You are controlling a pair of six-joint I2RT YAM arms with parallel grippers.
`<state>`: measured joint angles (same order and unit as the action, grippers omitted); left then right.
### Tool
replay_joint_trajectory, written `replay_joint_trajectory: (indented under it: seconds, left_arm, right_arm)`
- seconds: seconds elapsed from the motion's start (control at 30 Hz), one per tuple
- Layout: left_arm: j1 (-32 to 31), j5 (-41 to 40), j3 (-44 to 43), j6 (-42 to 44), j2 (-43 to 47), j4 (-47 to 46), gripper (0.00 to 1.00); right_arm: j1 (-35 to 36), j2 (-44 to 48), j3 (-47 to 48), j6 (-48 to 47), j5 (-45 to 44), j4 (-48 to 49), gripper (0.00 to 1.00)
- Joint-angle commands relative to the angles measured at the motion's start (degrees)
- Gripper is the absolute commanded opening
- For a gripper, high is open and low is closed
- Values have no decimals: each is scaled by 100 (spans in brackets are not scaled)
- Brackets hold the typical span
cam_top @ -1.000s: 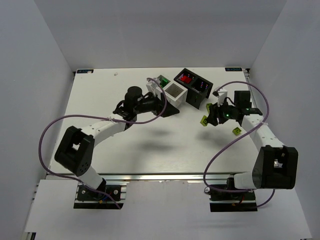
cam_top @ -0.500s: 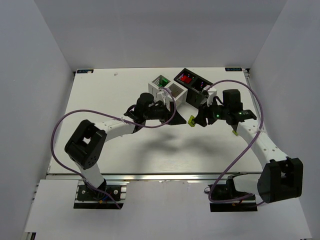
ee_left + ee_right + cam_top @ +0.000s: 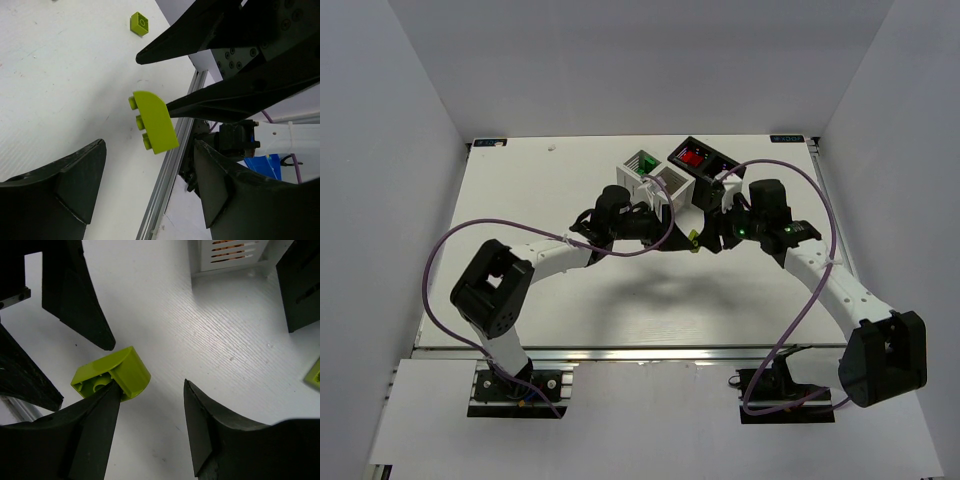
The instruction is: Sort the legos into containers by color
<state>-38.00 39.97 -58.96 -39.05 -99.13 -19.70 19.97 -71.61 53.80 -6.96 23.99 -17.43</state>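
A yellow-green lego with one rounded edge (image 3: 692, 240) hangs at the tip of one finger of my right gripper (image 3: 704, 234), well above the table; it also shows in the right wrist view (image 3: 111, 374) and the left wrist view (image 3: 153, 122). The right jaws stand wide apart, so only that one finger touches it. My left gripper (image 3: 665, 226) is open and empty, facing the brick from the left. The white bin (image 3: 656, 174) holds green in its far cell. The black bin (image 3: 706, 166) holds red legos.
A small yellow-green lego (image 3: 139, 23) lies loose on the table to the right; it also shows at the right wrist view's edge (image 3: 314, 374). The white bin's slotted wall (image 3: 227, 255) and the black bin (image 3: 300, 285) stand just behind the grippers.
My right gripper has moved left with the yellow-green lego, from the right side towards the left gripper. My left gripper shifted right and lower, off the white bin.
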Motion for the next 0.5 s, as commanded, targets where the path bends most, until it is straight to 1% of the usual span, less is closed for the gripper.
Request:
replay_joint_trajectory:
  seconds: [0.0,0.23,0.47]
  left_arm:
    - [-32,126,-212,11,-9,54,79]
    - [-50,222,-256,-94,-177,37,71]
    - [-50,196,-265,-103,-150,46,69]
  right_arm:
    - [34,7,-1,221,-307,337,58]
    - [139,-116,8,362,-368,425,58]
    - [244,-160,-36,406,-500,504,57]
